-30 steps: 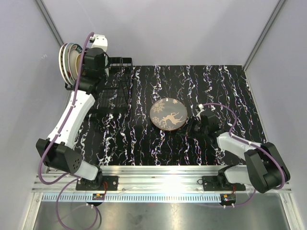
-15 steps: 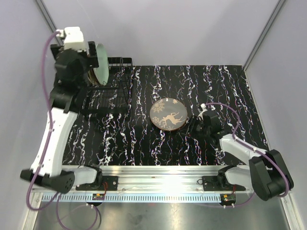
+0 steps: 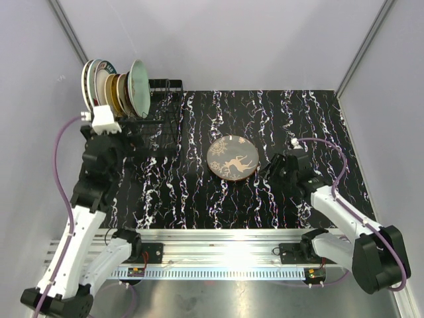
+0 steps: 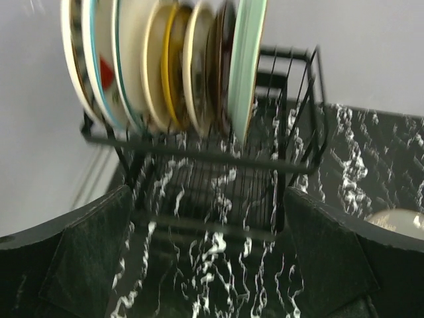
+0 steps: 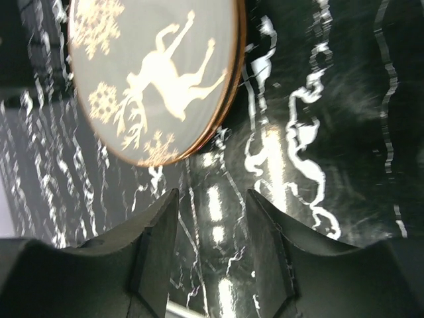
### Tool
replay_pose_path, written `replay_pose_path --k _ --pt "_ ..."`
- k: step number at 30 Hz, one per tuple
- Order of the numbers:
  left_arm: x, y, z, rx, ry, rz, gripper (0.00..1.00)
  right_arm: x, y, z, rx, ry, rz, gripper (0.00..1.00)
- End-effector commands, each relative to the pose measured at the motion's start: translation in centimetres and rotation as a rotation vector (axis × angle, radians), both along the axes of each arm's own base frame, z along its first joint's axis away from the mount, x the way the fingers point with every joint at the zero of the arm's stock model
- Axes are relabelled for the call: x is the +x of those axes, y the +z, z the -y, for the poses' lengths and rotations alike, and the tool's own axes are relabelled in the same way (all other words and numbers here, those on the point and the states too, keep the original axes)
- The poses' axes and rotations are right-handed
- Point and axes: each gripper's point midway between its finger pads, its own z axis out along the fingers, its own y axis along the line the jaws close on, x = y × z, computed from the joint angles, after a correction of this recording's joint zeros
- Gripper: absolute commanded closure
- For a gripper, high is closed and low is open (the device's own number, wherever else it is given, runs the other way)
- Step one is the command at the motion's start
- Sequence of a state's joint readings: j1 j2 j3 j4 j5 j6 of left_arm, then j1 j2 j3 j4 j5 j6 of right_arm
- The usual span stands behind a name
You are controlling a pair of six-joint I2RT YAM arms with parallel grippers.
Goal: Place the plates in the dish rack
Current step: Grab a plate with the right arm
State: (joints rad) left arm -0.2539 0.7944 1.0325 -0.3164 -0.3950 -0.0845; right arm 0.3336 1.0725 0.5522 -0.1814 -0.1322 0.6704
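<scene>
Several plates stand upright in the left part of the black wire dish rack at the back left; the nearest is pale green, and behind it are a yellow one and a teal-rimmed one. My left gripper hangs just in front of the dish rack, open wide with nothing in it. A brown plate with a deer lies flat mid-table. My right gripper sits low just right of the deer plate, open and holding nothing.
Grey enclosure walls stand close behind and left of the rack. A metal rail carrying both arm bases runs along the near table edge. Purple cables loop off each arm.
The left gripper has let go of the pale green plate in the rack, opened wide and drawn back towards me. The right gripper has opened further and slid slightly right of the deer plate.
</scene>
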Motion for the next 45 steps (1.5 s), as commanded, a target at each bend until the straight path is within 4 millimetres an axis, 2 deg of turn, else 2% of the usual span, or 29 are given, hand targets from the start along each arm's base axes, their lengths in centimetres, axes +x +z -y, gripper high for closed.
replay_pose_path --k 1,2,3,10,13,17,23,27,31,33,38,45 --pt "-1.8 0.2 -0.6 -0.112 0.028 0.116 0.01 1.7 1.5 1.1 -0.020 -0.084 0.039 0.48" --pt "-1.8 -1.7 -0.5 -0.113 0.023 0.092 0.01 2.2 1.1 1.0 -0.020 -0.089 0.028 0.48" --pt "-2.0 -1.9 -0.6 -0.123 0.028 0.098 0.01 2.7 1.5 0.7 -0.013 -0.084 0.038 0.49" --pt "-3.2 -1.3 -0.7 -0.171 0.034 0.124 0.01 6.4 1.6 0.3 -0.040 -0.120 0.033 0.52" --pt "-3.3 -1.2 -0.3 -0.165 0.023 0.123 0.01 7.3 0.0 0.0 -0.053 -0.123 -0.020 0.53" --pt "-3.4 -1.2 0.1 -0.158 0.008 0.122 0.01 8.3 -0.7 -0.3 -0.058 -0.129 -0.032 0.53" --pt "-3.4 -1.3 0.4 -0.160 -0.002 0.115 0.01 9.0 -1.9 -1.1 -0.057 -0.095 -0.067 0.53" --pt "-3.4 -1.3 1.0 -0.154 -0.035 0.109 0.07 9.3 -2.4 -1.2 -0.068 -0.089 -0.072 0.54" --pt "-3.3 -1.3 1.0 -0.152 -0.034 0.104 0.04 9.5 -3.1 -1.3 -0.082 -0.081 -0.087 0.56" --pt "-3.2 -1.5 1.0 -0.150 -0.034 0.098 0.01 9.6 -3.2 -1.3 -0.080 -0.076 -0.089 0.58" --pt "-3.3 -1.4 0.8 -0.148 -0.023 0.099 0.01 10.1 -3.0 -1.7 -0.070 -0.070 -0.083 0.65" --pt "-3.3 -1.4 0.9 -0.146 -0.028 0.097 0.01 10.5 -2.9 -2.3 -0.046 -0.061 -0.086 0.67"
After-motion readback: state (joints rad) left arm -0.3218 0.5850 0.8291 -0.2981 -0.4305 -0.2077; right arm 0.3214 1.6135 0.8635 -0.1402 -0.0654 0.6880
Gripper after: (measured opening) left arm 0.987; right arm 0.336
